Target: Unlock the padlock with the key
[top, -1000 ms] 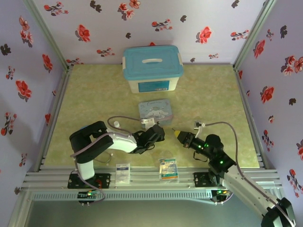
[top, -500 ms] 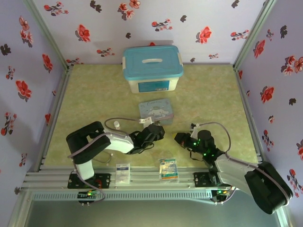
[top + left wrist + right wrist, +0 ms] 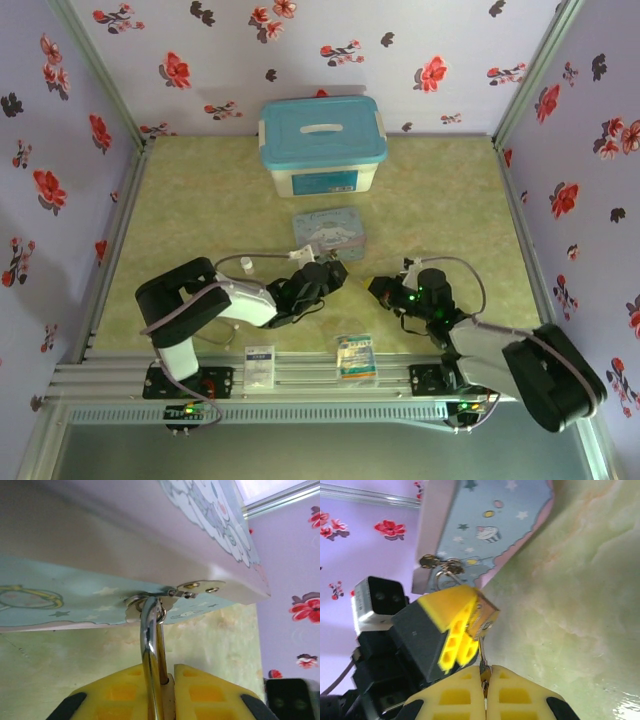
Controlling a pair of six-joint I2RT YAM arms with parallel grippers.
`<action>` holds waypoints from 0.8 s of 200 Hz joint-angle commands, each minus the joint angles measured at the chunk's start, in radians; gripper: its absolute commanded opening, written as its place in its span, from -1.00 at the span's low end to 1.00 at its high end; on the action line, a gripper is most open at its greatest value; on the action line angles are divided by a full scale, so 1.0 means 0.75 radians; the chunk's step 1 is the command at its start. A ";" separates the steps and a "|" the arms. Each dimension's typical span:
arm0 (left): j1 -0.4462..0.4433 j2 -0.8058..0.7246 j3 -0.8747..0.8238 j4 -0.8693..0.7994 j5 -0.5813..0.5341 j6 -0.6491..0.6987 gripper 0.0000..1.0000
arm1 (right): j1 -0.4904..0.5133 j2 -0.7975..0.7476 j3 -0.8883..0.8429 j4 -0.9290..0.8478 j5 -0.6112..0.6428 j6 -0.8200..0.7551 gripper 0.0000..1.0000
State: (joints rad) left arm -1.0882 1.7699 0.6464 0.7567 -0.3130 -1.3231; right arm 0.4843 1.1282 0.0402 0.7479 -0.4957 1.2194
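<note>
**Operator:** Checking status: what changed?

**Technician:** Right end effector [image 3: 485, 680], pinched shut on the slim key [image 3: 482, 655], has swung in. The key tip now sits just under the padlock [image 3: 487, 611], so insertion is probably next. Left end effector [image 3: 167, 680] clamps the brass body, whose shackle [image 3: 150, 640] hangs through the tin's [image 3: 495, 525] front hasp.

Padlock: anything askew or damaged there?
Nothing stands out. The padlock is threaded through the hasp on the tin, clamped by the left gripper; the right gripper holds the key up to it. No damage visible.
</note>
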 commanded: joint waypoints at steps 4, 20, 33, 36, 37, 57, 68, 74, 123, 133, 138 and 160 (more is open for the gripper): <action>0.009 -0.038 -0.014 0.191 -0.010 -0.062 -1.00 | -0.004 0.104 0.032 0.166 -0.019 0.079 -1.00; 0.014 -0.031 -0.035 0.237 -0.012 -0.091 -1.00 | -0.002 0.178 0.040 0.267 -0.036 0.105 -1.00; 0.017 -0.019 -0.054 0.279 -0.011 -0.125 -1.00 | -0.002 0.221 0.045 0.340 -0.043 0.129 -1.00; 0.017 -0.015 -0.060 0.295 -0.013 -0.131 -1.00 | -0.001 0.233 0.047 0.358 -0.043 0.135 -1.00; 0.017 -0.013 -0.061 0.301 -0.012 -0.132 -1.00 | -0.002 0.234 0.048 0.364 -0.043 0.138 -1.00; 0.017 0.012 -0.078 0.367 -0.014 -0.167 -1.00 | -0.001 0.294 0.053 0.479 -0.043 0.177 -1.00; 0.017 0.021 -0.083 0.399 -0.016 -0.183 -1.00 | -0.001 0.325 0.055 0.531 -0.040 0.195 -1.00; 0.017 0.023 -0.090 0.410 -0.021 -0.189 -1.00 | 0.001 0.345 0.058 0.564 -0.038 0.202 -1.00; 0.018 -0.008 -0.101 0.410 -0.059 -0.193 -1.00 | 0.028 0.532 0.096 0.763 -0.050 0.255 -1.00; 0.021 0.005 -0.101 0.424 -0.058 -0.205 -1.00 | 0.039 0.559 0.095 0.800 -0.045 0.257 -1.00; 0.021 0.013 -0.099 0.439 -0.061 -0.209 -1.00 | 0.043 0.572 0.092 0.823 -0.040 0.261 -1.00; 0.024 0.037 -0.075 0.480 -0.059 -0.201 -1.00 | 0.060 0.599 0.077 0.850 -0.028 0.253 -1.00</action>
State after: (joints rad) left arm -1.0794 1.7863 0.5728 0.9897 -0.3298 -1.4677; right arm 0.5114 1.5597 0.0986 1.2968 -0.5190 1.3994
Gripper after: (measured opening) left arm 0.140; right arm 0.046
